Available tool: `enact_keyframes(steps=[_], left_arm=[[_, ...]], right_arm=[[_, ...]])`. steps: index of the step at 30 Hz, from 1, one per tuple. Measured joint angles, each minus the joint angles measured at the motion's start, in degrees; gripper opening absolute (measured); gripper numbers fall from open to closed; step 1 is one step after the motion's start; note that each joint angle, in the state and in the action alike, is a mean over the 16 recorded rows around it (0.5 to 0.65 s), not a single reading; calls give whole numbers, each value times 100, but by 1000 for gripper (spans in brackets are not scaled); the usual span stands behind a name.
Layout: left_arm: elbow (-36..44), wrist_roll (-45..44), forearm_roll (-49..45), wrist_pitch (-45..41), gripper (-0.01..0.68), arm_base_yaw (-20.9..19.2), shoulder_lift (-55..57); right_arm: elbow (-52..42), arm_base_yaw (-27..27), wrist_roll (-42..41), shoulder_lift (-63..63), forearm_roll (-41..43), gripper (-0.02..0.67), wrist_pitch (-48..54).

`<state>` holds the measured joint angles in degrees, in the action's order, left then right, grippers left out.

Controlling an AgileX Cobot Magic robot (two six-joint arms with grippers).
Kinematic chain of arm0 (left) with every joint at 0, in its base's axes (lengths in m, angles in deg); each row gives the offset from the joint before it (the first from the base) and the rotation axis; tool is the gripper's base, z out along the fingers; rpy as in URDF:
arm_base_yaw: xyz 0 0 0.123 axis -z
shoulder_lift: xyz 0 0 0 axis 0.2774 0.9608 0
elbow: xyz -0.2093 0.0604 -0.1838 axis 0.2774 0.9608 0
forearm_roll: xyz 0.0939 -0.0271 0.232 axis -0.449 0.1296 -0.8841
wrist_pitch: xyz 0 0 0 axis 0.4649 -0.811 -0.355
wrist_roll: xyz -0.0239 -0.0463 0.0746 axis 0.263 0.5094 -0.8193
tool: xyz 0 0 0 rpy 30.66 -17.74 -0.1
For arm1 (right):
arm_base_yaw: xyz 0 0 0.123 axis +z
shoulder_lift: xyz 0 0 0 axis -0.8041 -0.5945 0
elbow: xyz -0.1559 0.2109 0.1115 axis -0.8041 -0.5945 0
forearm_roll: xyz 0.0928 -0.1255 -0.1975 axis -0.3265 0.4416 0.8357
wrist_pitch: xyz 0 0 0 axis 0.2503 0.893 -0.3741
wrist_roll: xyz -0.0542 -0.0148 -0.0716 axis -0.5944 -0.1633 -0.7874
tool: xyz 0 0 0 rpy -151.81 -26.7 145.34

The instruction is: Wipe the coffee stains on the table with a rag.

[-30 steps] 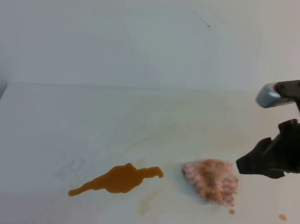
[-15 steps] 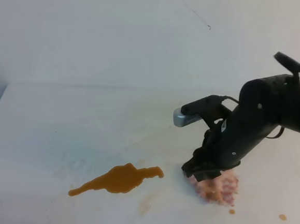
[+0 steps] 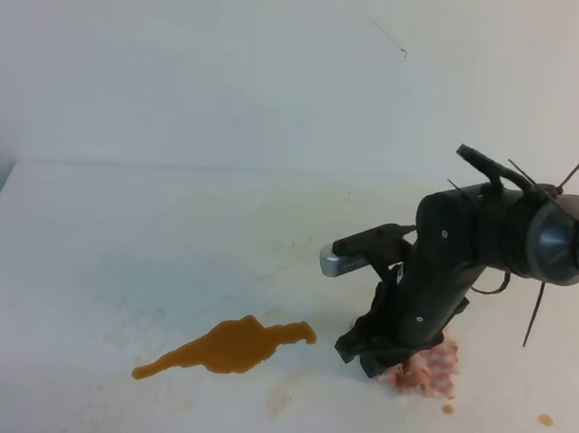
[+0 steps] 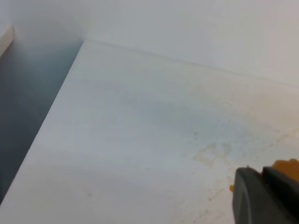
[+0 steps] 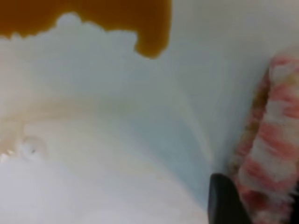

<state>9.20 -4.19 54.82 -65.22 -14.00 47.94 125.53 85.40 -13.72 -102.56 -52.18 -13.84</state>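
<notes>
- Exterior high view: the right claw [image 3: 383, 362] has come down from well clear at the right edge earlier onto the rag [image 3: 432, 369]. It now covers the rag's left half; only the pink-striped right part shows.
- The rag lies on the white desk [image 3: 167, 237], near the right end of the coffee stains [image 3: 229, 345] but apart from it. The puddle's outline is unchanged, so no wiping has begun.
- Small orange droplets [image 3: 545, 419] sit further right on the desk.
- Left wrist view: desk, with part of the coffee stain and a dark claw tip [image 4: 266, 196] at the lower right corner. Whether the left claw is open or closed cannot be told.
- Right wrist view: one dark finger [image 5: 224, 198] stands just left of the rag [image 5: 268, 154]; the puddle [image 5: 107, 18] lies across the top. The claw is nearly closed, with the cloth between its fingers.
- Judgement: the approach is finished; the claw has closed on the rag; next comes a sweep left through the stain.
</notes>
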Motion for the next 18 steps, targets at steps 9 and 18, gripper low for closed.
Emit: enact_keyframes(steps=[9, 18], left_arm=[[11, -4, 109, 20, 0, 0, -11], [11, -4, 120, 34, 0, 0, -11]], right_arm=[[300, 4, 27, -258, -29, 126, 122], [1274, 232, -21, -428, -279, 37, 395]])
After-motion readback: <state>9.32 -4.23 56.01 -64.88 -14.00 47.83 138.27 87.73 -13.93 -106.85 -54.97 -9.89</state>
